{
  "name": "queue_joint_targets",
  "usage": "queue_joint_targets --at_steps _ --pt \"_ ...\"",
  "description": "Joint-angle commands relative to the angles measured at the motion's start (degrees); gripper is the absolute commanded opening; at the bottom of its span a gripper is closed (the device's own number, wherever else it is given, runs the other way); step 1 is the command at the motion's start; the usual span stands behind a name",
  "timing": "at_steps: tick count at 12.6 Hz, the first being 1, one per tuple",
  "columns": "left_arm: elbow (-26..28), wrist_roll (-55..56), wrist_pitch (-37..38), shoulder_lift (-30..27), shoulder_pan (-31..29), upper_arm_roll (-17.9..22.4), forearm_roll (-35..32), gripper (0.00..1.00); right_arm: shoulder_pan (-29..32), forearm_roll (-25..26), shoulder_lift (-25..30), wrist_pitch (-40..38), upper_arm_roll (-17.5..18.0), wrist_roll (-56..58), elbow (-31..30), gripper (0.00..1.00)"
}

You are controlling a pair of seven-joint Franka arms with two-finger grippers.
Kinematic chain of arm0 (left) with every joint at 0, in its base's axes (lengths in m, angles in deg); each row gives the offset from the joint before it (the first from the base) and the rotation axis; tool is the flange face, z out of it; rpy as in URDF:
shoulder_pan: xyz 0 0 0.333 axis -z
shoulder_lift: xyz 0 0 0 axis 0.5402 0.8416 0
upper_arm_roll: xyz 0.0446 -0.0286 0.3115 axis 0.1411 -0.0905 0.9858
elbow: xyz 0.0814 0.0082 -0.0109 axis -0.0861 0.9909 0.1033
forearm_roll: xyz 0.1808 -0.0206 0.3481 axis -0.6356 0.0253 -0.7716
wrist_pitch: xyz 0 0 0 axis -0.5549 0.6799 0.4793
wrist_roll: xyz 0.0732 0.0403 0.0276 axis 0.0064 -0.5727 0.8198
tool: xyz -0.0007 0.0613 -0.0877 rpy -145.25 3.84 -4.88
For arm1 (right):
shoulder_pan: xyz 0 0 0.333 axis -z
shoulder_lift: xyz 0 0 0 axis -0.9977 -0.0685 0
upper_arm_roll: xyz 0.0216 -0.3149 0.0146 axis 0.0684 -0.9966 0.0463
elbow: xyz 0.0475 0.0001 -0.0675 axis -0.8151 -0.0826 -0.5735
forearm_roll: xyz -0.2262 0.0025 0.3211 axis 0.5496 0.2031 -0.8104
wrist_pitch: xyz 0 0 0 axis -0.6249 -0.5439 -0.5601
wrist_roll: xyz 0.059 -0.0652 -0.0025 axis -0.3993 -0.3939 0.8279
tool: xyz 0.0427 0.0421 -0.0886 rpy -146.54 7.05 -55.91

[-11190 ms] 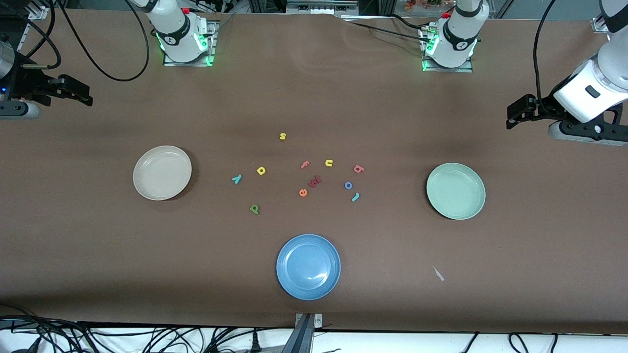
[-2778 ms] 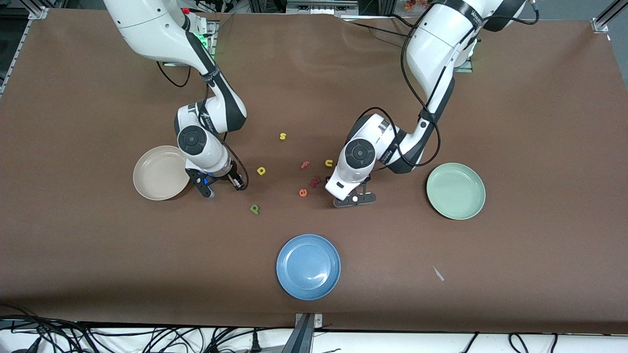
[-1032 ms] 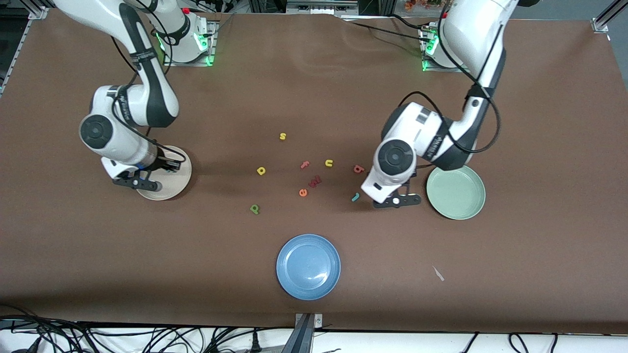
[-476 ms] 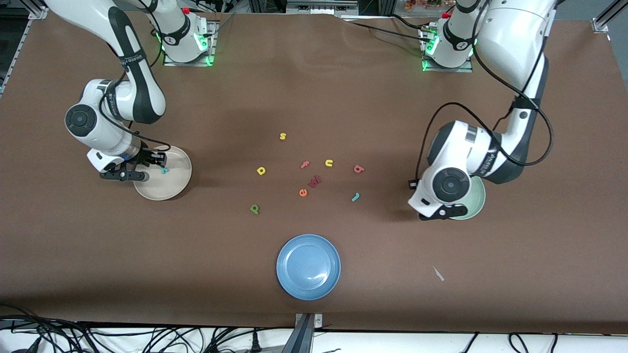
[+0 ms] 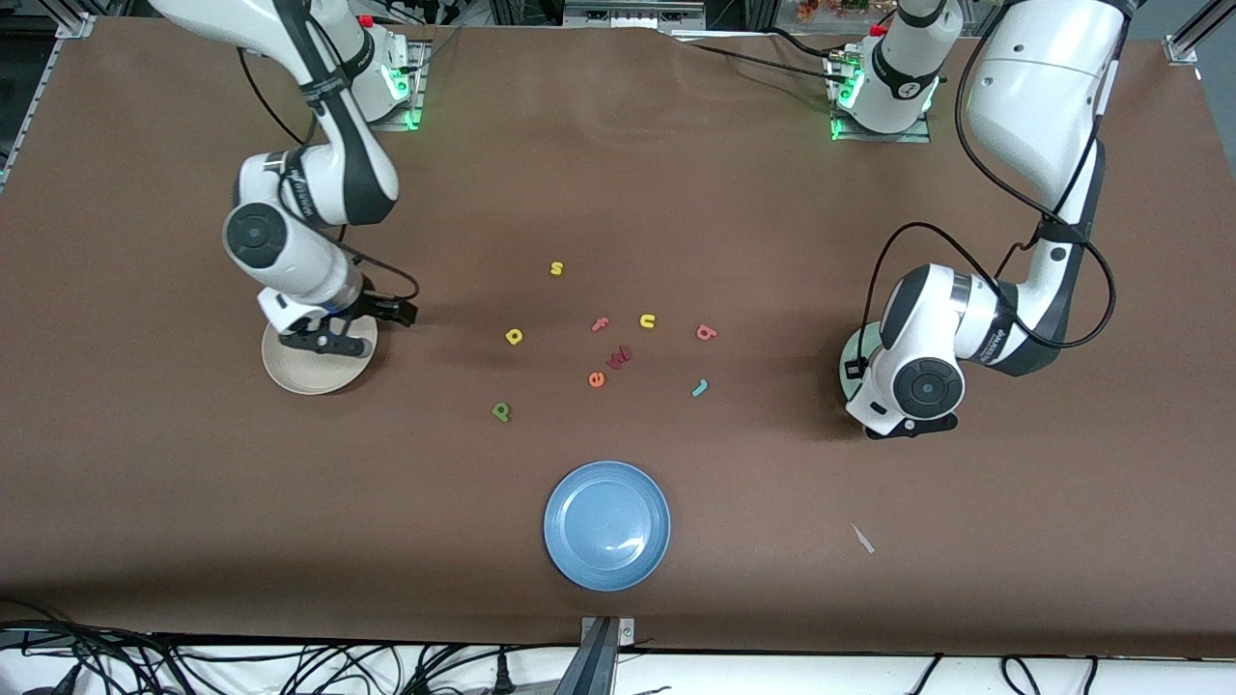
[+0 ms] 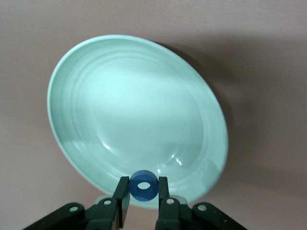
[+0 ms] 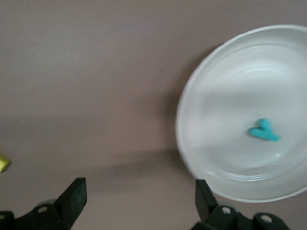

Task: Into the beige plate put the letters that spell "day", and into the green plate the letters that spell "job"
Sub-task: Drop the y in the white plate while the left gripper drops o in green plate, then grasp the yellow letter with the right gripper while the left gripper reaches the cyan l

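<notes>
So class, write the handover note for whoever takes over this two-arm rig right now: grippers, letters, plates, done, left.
Left gripper: shut on the blue o, over the green plate.
Right gripper: open, empty, beside the beige plate.
Done: teal y lies in the beige plate.
Left: drop the o; then teal j and pink b to green; yellow a and green d to beige. All four lie mid-table.

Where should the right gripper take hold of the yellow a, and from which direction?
Probably straight down from above. The yellow a lies flat on the table with bare cloth all round, so set the open right gripper across its round body, one finger on each outer edge.
</notes>
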Motion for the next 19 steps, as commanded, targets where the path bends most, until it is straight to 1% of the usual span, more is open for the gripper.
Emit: queue_joint_targets --at_steps 1,2,3,4,5,9,12,14,15,17,18,19 --pt "3.5 -1.2 -4.8 0.5 -1.3 -0.6 -1.5 0.01 0.0 -0.8 -2.5 -0.2 3.7 -9.4 3.9 1.0" --pt "3.8 -1.2 -5.6 0.4 -1.7 -0.6 -1.5 0.04 0.0 -0.8 -3.8 -0.2 5.4 -16.0 5.9 1.0" --pt "3.8 -1.4 -5.6 0.4 -2.5 -0.7 -1.5 0.16 -0.1 -0.8 -5.5 -0.3 7.1 -22.4 8.1 1.0" --pt "3.8 -1.5 -5.6 0.5 -2.3 -0.7 -1.5 0.45 -0.6 -0.8 -7.1 -0.3 8.1 -27.4 10.4 1.0" --pt "3.7 -1.5 -5.6 0.6 -2.1 -0.8 -1.5 0.99 -1.6 -0.8 -8.9 -0.3 8.4 -31.7 12.5 1.0" --pt "2.8 -0.9 -3.7 -0.6 -1.7 -1.3 -0.6 1.0 -5.2 -0.8 -15.0 -0.2 8.4 -43.2 18.5 1.0" --pt "0.4 -0.6 -0.1 -3.5 -1.5 -5.8 0.0 1.0 -5.5 -1.4 -17.2 0.0 8.5 -46.2 19.7 1.0" --pt "-2.8 -1.0 0.0 -3.8 -1.3 -8.1 3.4 1.0 -6.2 -2.0 -18.2 1.7 8.5 -46.6 19.7 1.0" --pt "-4.4 -1.2 0.0 -3.6 -1.3 -9.7 5.1 1.0 -6.5 -2.7 -18.9 2.9 8.5 -47.4 19.7 1.0" --pt "-6.6 -1.5 -0.2 -2.6 -0.5 -12.1 5.7 1.0 -7.0 -2.9 -19.4 3.5 8.5 -47.5 19.7 1.0" --pt "-7.9 -1.7 -0.4 -1.9 0.1 -12.7 5.6 1.0 -7.0 -2.9 -19.4 3.5 8.5 -47.5 19.5 1.0" --pt "-9.1 -4.7 -0.5 -0.8 1.3 -13.0 5.6 1.0 -7.0 -2.9 -19.5 3.5 8.5 -47.5 19.5 1.0"
